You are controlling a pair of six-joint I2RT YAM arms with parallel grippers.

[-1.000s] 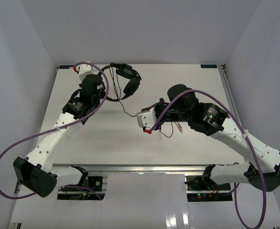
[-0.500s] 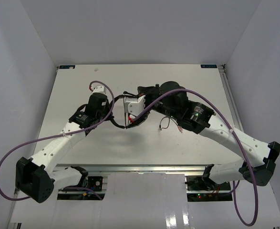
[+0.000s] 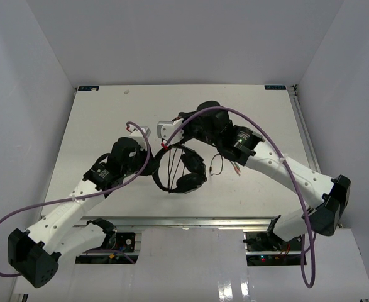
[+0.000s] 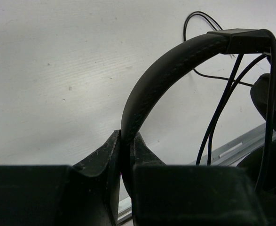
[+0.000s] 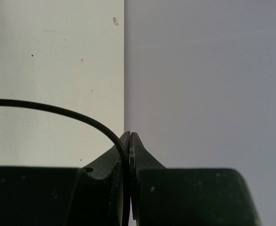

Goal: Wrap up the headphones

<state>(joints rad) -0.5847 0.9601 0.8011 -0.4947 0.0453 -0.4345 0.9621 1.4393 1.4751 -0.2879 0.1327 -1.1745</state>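
Observation:
The black headphones hang near the table's front middle, headband arc on the left, two ear cups on the right. My left gripper is shut on the headband, its fingertips pinching the band from both sides. My right gripper is shut on the thin dark cord, just above and behind the headphones. Cord strands run down across the headband opening and show in the left wrist view. The cord's loose end with reddish tips lies on the table to the right.
The white table stretches behind the arms, with its metal front rail just below the headphones. Purple robot cables loop along both arms. Grey walls enclose the back and both sides.
My left gripper has come toward the front edge. The headphones moved from the back of the table to the front middle, and the right gripper carried the cord over them.

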